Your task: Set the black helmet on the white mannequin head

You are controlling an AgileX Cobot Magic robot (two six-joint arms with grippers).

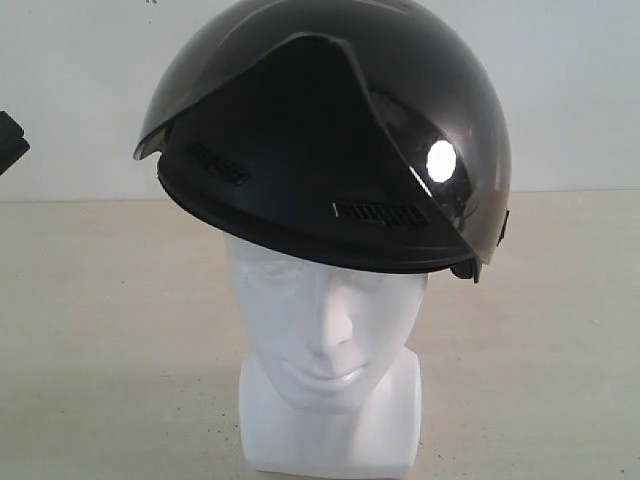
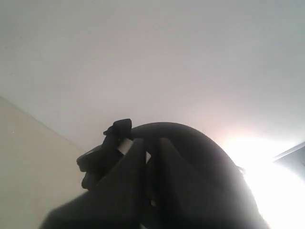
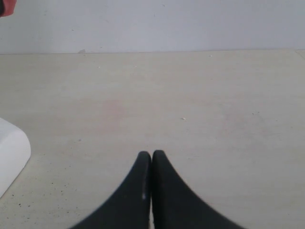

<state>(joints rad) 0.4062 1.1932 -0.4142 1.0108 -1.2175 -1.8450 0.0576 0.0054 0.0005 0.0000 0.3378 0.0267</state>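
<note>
The black helmet [image 1: 330,130] sits on the white mannequin head [image 1: 325,350], covering the forehead, its rim slanting lower toward the right of the view. The face below is bare. The head stands on the pale counter [image 1: 100,330] before a white wall [image 1: 80,80]. A dark shape [image 1: 8,142] cuts the left edge.

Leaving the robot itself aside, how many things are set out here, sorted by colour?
Black: 1, the black helmet
White: 1, the white mannequin head, wearing the helmet
Total: 2
</note>
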